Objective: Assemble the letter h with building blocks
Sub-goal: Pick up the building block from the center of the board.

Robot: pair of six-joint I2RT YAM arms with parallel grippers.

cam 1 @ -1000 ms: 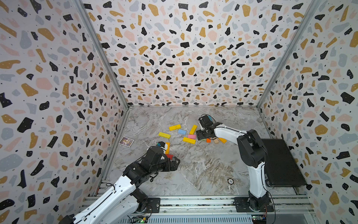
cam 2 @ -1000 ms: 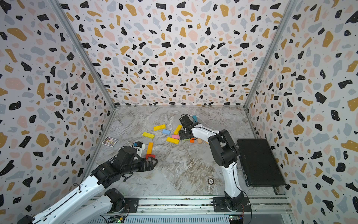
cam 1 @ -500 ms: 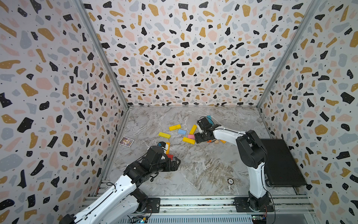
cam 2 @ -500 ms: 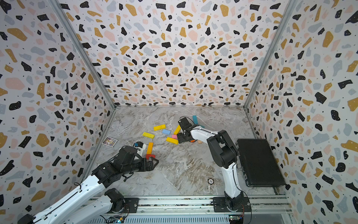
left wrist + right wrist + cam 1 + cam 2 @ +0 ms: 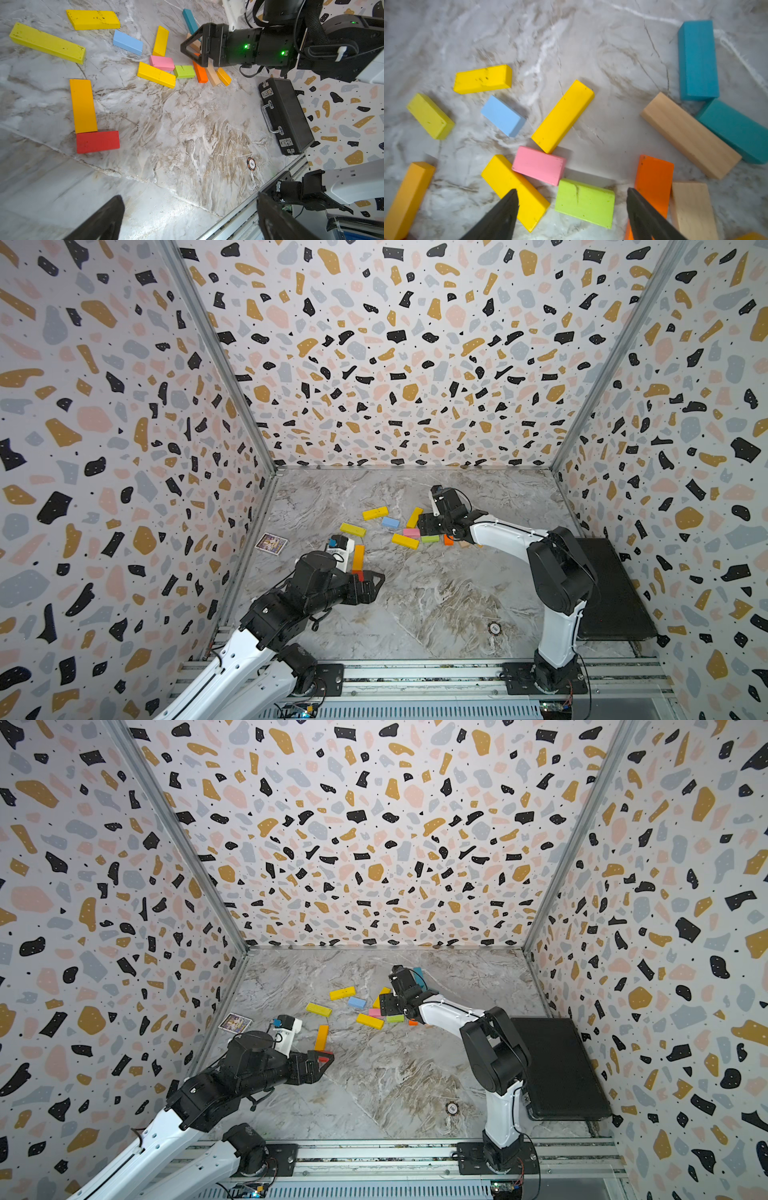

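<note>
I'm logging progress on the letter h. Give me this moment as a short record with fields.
built so far: orange block with red block touching its end at a right angle, making an L
left pincer: open, empty, near the red block
right pincer: open, empty, over the green block
loose blocks: yellow, blue, pink, tan, teal, lying flat in a scatter
other items: card near the wall; case; chip
</note>
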